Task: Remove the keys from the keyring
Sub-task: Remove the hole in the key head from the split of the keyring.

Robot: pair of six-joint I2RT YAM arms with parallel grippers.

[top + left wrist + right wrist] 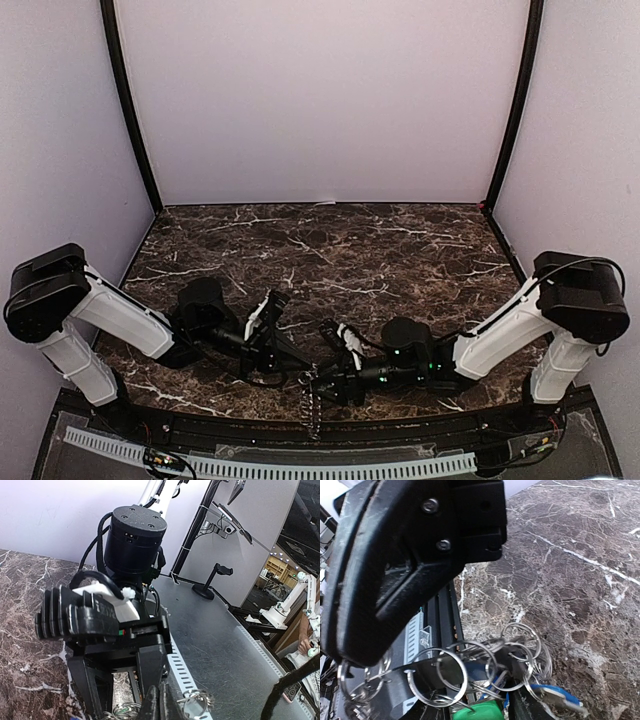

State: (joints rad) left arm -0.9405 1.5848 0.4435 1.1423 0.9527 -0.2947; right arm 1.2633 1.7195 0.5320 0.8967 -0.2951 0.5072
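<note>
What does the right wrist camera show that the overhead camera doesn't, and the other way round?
Only the wrist view: the bunch of metal rings close up, with a green key head and a blue key. Only the overhead view: the left arm and right arm whole, plus the back wall. Both: the dark marbled table.

Left jaws closed, right jaws apart

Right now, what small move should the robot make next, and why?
Probably close the right jaws on the green key: the left jaws are shut on the rings, steadying them, while the right jaws stand open around them, gripping nothing.
</note>
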